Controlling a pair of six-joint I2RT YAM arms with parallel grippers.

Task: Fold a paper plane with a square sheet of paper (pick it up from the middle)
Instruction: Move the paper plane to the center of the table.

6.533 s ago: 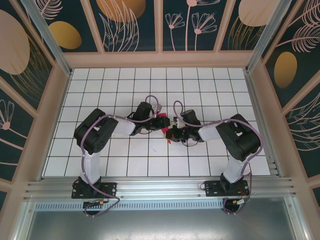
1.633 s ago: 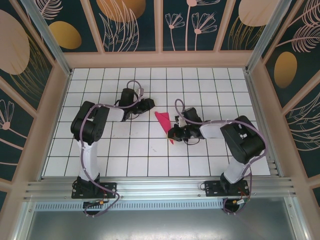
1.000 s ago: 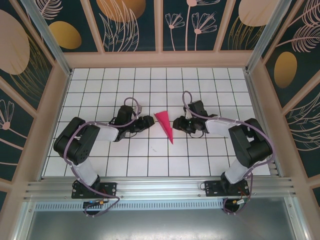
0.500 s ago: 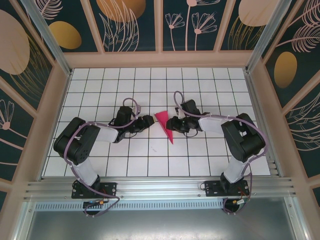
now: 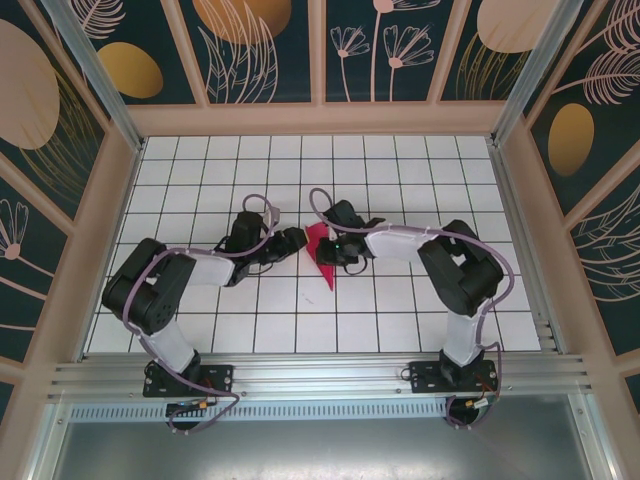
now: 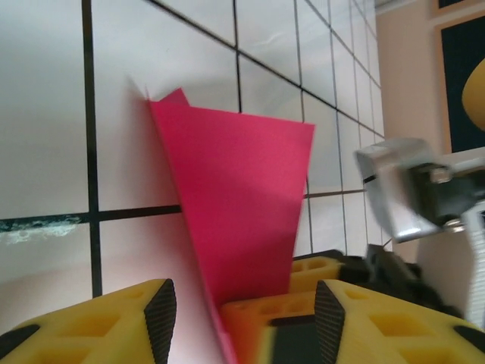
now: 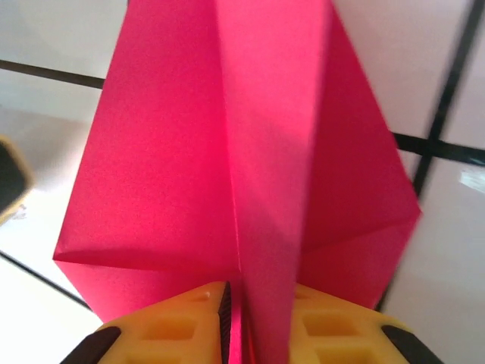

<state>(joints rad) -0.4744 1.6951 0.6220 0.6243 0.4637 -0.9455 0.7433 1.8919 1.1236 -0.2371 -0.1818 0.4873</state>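
Observation:
The paper plane is a magenta-pink dart on the white grid table, its tip pointing toward the near edge. In the right wrist view its centre ridge stands up between the yellow fingers of my right gripper, which is closing on it. From above, the right gripper sits over the plane's wide end. My left gripper is just left of the plane, open. In the left wrist view its fingers stand wide apart, with the plane's wing and a right-gripper finger between them, not pinched.
The white tiled table is boxed in by wooden walls with dark floral panels. An aluminium rail carrying both arm bases runs along the near edge. Both arms reach toward the table's middle, their cables looped above them.
My right gripper has swung left onto the plane and is closing on its centre ridge. The plane has shifted slightly left. The left gripper has stayed beside it, open.

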